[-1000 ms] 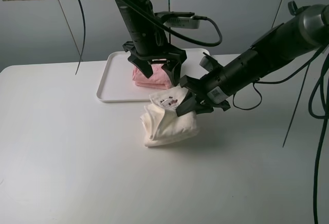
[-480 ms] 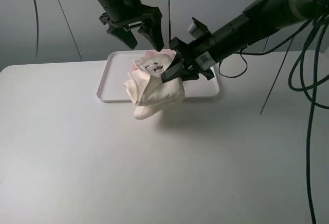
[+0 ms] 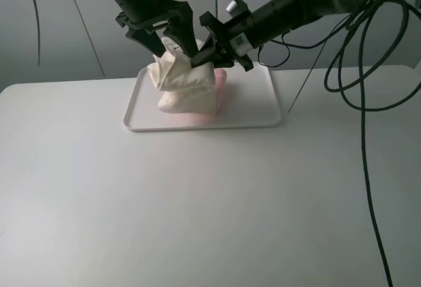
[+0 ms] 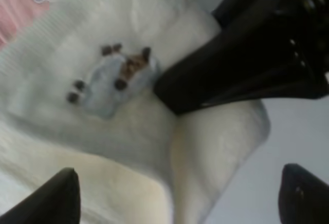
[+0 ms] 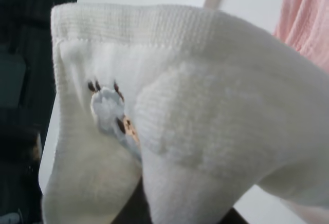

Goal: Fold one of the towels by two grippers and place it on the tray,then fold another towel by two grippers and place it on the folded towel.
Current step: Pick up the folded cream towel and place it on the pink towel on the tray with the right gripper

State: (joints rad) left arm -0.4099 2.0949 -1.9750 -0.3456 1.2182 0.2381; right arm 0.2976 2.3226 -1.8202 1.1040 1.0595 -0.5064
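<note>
The table (image 3: pixel 197 208) is white, and the tray (image 3: pixel 253 117) is set near its back edge. The cream towel (image 3: pixel 181 83) is held up over the tray, bunched, with its long side hanging down. The pink towel (image 3: pixel 220 84) is seen just behind it on the tray, mostly hidden. The cream towel is pinched tight by the right gripper (image 3: pixel 209 53). The left gripper (image 3: pixel 172 40) is spread wide just above it and holds nothing. The last step is in hand. Next, the cream towel should be lowered flat onto the pink one.
</note>
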